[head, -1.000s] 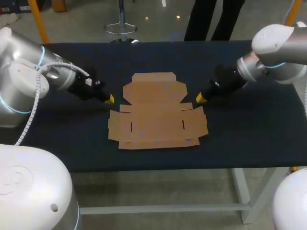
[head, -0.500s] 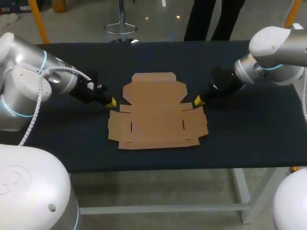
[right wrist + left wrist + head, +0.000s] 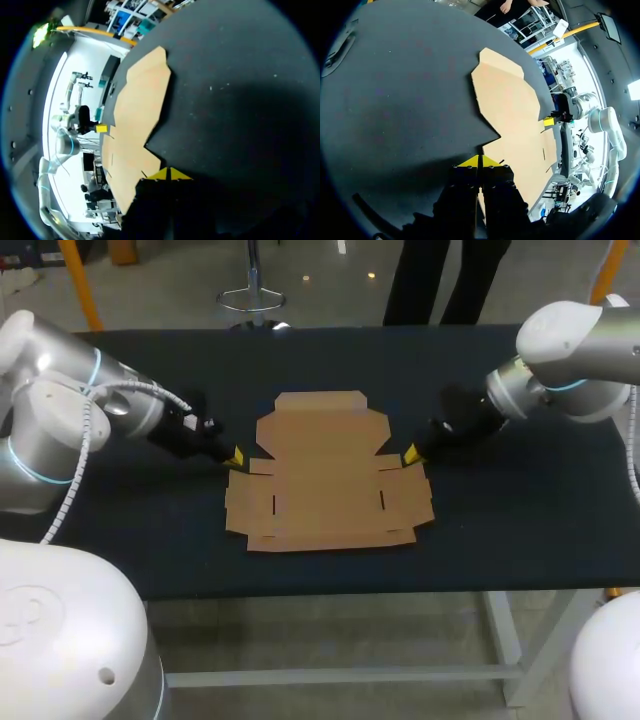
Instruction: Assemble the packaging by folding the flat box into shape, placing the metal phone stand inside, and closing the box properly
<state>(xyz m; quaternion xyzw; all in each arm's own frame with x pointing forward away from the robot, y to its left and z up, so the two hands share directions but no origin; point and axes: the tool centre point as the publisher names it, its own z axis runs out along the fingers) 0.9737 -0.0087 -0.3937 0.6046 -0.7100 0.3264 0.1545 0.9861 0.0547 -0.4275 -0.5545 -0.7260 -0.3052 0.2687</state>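
**Flat carton, unfolded, mid-table**

Item: flat cardboard box [image 3: 325, 475], lying unfolded at the middle of the dark table [image 3: 530, 530]. Left gripper [image 3: 233, 457]: yellow tips pressed together, holding nothing, low beside the box's left notch. Right gripper [image 3: 410, 454]: tips likewise together, holding nothing, at the right notch.

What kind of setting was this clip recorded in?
Probably a robotics lab bench: a dark-covered table, a left pincer and right pincer with yellow tips, and a flat cardboard box lying unfolded between them.
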